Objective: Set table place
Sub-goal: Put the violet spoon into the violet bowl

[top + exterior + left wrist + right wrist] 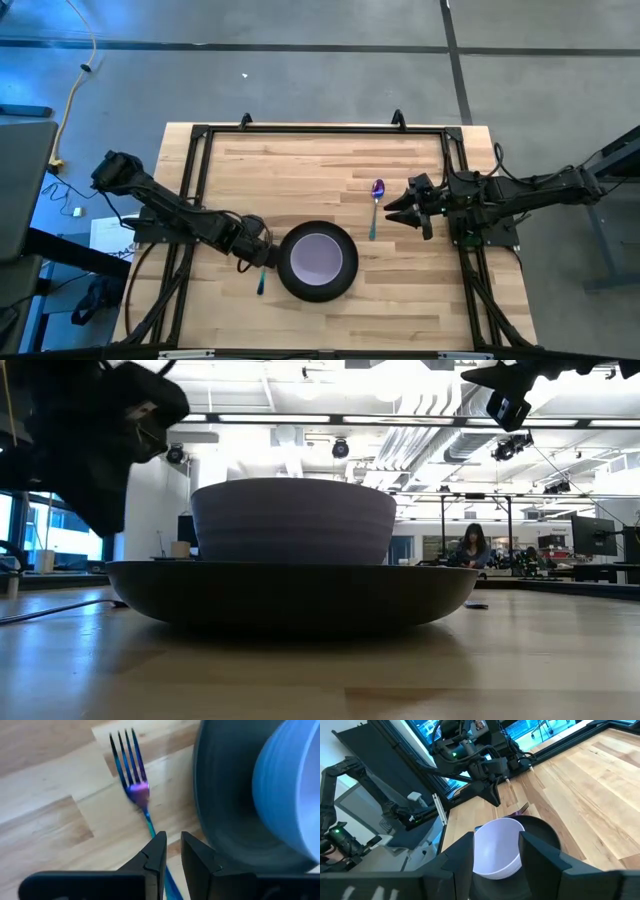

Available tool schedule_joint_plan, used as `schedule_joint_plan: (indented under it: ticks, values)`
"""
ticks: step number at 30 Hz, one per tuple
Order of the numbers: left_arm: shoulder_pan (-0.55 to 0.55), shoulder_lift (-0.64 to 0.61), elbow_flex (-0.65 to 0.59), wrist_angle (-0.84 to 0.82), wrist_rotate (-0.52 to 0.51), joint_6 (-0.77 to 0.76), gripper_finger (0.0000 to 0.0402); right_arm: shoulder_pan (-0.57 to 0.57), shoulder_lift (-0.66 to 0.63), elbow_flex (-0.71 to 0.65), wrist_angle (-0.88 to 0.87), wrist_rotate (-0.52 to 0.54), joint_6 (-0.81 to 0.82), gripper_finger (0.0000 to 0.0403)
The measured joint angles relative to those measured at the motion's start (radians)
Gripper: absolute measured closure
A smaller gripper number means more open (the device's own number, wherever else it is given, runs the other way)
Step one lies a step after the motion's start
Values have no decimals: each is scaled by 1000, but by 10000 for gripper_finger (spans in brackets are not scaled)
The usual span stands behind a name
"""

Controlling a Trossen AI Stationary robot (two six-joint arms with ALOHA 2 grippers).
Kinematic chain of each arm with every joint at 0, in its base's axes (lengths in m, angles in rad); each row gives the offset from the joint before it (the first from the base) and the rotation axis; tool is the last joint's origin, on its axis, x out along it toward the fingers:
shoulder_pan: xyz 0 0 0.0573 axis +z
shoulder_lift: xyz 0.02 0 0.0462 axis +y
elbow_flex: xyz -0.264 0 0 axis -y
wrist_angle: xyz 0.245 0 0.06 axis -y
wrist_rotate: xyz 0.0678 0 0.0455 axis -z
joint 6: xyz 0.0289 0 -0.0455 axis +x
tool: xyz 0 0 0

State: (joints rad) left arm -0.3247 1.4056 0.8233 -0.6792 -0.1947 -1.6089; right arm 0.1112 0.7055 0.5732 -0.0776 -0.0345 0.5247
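A round black plate [318, 287] lies on the table [300, 170] near its front edge, with the lavender bowl [318, 256] standing in it. Just left of the plate is the purple-and-teal fork [131, 767], tines toward the far edge. My left gripper [172, 840] points steeply down over the fork's handle and is slightly open, holding nothing. The purple-and-teal spoon [376, 205] lies flat to the right of the plate, farther back. Beside the spoon on its right my right gripper [392, 210] hangs open in the air, holding nothing. My left gripper hovers above the fork's thin teal handle [152, 827], behind the purple neck. The fingers come from above, slanting from the table's left, and are still above the handle. The fork lies flat on the table.
A black rail frame [200, 135] edges the tabletop at the back and both sides. Bare wood lies behind the plate and along the far half. In the low view the plate [290, 595] and bowl [293, 520] fill the foreground; a person sits far off in the room.
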Motion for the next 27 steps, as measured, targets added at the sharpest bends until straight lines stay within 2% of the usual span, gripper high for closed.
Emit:
schedule_joint_plan:
  ticks: [13, 27]
  values:
    - [-31, -11, 0, -86, -75, -22, 355, 0, 0, 0, 0, 0, 17, 256]
    - [-30, -11, 0, -114, -128, 91, 355, 0, 0, 0, 0, 0, 52, 256]
